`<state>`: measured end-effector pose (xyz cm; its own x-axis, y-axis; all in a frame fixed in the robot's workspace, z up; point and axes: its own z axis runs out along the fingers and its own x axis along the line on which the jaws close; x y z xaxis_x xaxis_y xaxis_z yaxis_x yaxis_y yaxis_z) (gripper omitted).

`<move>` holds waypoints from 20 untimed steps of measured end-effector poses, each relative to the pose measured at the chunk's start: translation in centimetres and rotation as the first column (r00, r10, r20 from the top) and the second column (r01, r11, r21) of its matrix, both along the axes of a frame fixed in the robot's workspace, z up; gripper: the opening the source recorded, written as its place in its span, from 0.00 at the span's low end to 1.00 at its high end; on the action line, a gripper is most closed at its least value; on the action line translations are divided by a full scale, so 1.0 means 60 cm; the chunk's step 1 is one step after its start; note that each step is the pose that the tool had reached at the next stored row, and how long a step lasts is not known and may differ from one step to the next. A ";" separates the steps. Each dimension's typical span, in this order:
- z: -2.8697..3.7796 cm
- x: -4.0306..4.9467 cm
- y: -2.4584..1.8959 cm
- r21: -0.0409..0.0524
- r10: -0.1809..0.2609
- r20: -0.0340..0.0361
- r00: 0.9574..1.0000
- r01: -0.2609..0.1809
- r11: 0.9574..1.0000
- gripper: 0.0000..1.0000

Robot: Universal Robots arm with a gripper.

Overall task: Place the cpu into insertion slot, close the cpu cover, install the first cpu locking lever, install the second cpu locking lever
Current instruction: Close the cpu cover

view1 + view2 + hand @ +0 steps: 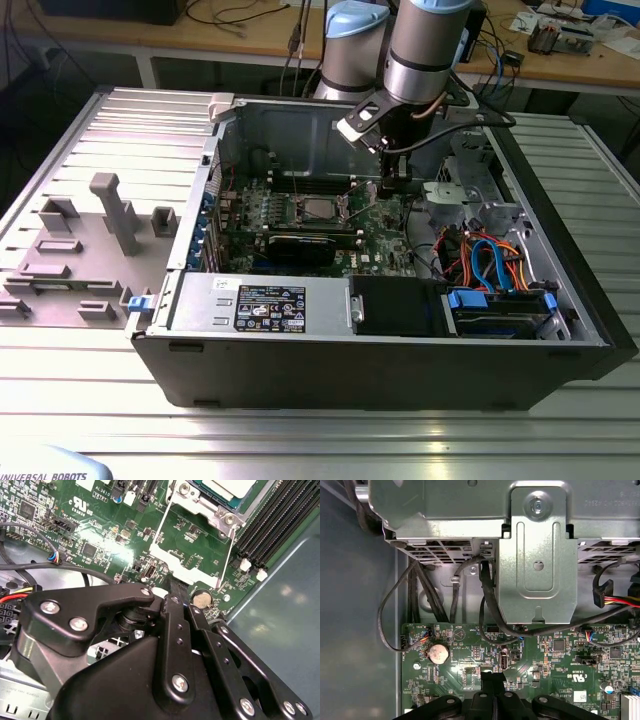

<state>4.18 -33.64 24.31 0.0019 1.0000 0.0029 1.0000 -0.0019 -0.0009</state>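
Black gripper (174,586) linkage sits closest to us, its fingers drawn together. Their tips are just beside the free edge of the cpu cover (182,565), which we judge is tilted open. Thin, stiff and light, the cover should swing easily on its hinge, and that free edge is the place to hold. Beyond it the cpu (227,487), fragile, lies in its socket on the green motherboard (100,530).

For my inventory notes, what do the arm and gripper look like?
The arm is a silver-grey tube with pale blue joint caps. The gripper is matt black, built of linked bars with silver screw heads. A black cable loops at the wrist.
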 end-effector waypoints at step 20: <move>0.000 -0.011 0.0000 0.000 0.000 0.000 1.000 0.000 1.000 0.11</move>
<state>3.51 -33.64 24.30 0.0019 1.0000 0.0029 1.0000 -0.0019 -0.0008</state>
